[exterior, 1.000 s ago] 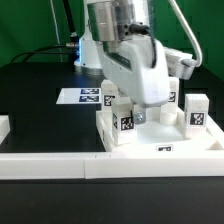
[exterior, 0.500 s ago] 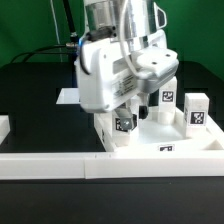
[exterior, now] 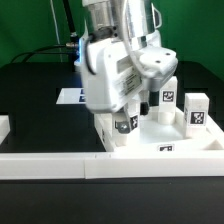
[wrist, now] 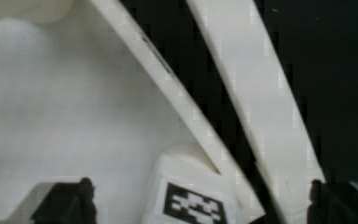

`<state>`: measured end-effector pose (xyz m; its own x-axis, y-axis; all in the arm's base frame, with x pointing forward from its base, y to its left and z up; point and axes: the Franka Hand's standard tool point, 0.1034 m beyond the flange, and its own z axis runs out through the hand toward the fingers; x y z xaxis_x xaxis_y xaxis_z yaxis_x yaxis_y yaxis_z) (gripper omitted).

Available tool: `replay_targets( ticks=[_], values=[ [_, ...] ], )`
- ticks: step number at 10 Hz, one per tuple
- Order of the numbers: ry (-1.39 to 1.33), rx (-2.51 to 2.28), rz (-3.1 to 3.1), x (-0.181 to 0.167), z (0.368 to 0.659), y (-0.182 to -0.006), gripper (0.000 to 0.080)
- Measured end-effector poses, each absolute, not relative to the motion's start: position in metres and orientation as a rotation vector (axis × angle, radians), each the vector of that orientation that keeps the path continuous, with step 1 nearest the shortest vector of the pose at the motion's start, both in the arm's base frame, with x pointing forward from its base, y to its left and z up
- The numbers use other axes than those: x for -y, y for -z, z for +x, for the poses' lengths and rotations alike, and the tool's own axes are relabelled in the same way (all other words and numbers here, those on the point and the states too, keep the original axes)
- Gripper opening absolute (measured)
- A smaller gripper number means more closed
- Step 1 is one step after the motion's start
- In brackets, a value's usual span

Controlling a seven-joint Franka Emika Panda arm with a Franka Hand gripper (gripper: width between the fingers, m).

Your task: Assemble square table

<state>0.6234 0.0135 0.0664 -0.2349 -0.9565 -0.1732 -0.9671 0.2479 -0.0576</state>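
The square table's white slab (exterior: 152,137) lies flat against the front rail, and it also shows in the wrist view (wrist: 60,110). A white tagged leg (exterior: 124,124) stands upright at the slab's front corner on the exterior view's left. My gripper (exterior: 123,114) hangs straight over this leg. In the wrist view the leg (wrist: 206,198) sits between my fingers (wrist: 69,203). My gripper (wrist: 194,203) is open, with a gap on each side of the leg. Two more legs (exterior: 168,98) (exterior: 198,110) stand on the slab's far side.
A long white border rail (exterior: 60,165) runs along the front, with a short piece (exterior: 3,127) at the exterior view's left edge. The marker board (exterior: 70,96) lies behind the slab on the black table. The arm hides the slab's back left part.
My wrist has turned about the leg since one second ago, so the gripper body now faces the exterior view's left. The leg and slab have stayed in place.
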Motion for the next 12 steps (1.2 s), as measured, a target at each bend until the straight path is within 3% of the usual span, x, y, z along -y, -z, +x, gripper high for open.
replay_targets(
  ticks=[5,9,10,11,12],
  values=[
    [-0.056,-1.824,-2.336,-0.013,0.620,-0.066,0.0649],
    [-0.150,-1.002,-2.865,-0.015,0.613,-0.061,0.0640],
    [-0.135,-1.155,-2.808,-0.014,0.615,-0.061,0.0452],
    [-0.135,-1.133,-2.820,-0.013,0.615,-0.061,0.0452],
    [-0.142,-1.162,-2.811,-0.011,0.614,-0.060,0.0288]
  ],
)
